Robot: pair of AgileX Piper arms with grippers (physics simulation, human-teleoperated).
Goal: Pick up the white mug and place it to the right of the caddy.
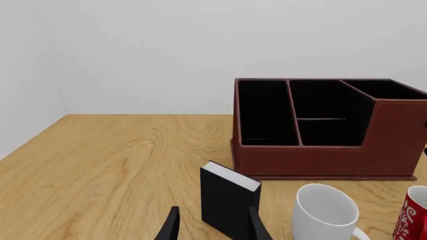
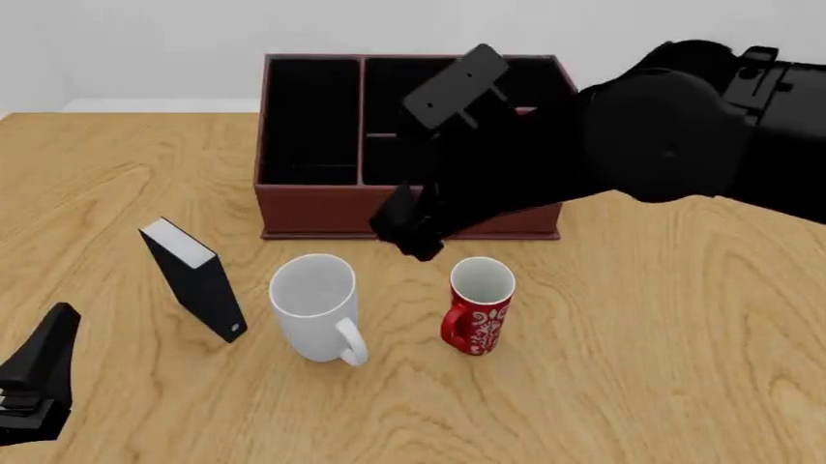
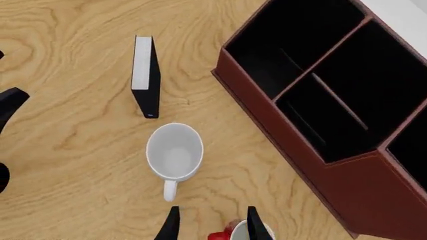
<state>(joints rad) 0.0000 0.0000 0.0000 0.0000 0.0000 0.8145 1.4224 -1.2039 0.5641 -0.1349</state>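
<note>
The white mug (image 2: 313,302) stands upright on the table in front of the caddy (image 2: 410,211), its handle toward the near side. It also shows in the right wrist view (image 3: 175,151) and the left wrist view (image 1: 325,210). The reddish-brown caddy (image 3: 360,180) (image 1: 320,160) stands at the back. My right gripper (image 2: 410,230) (image 3: 212,225) is open and empty, above the table between the caddy's front and the two mugs. My left gripper (image 2: 39,387) (image 1: 213,227) is open and empty at the near left, apart from the mug.
A red patterned mug (image 2: 479,307) stands just right of the white mug. A black book-like box (image 2: 193,278) with a white edge stands to its left. The right arm (image 2: 671,135) hangs over the caddy's right part.
</note>
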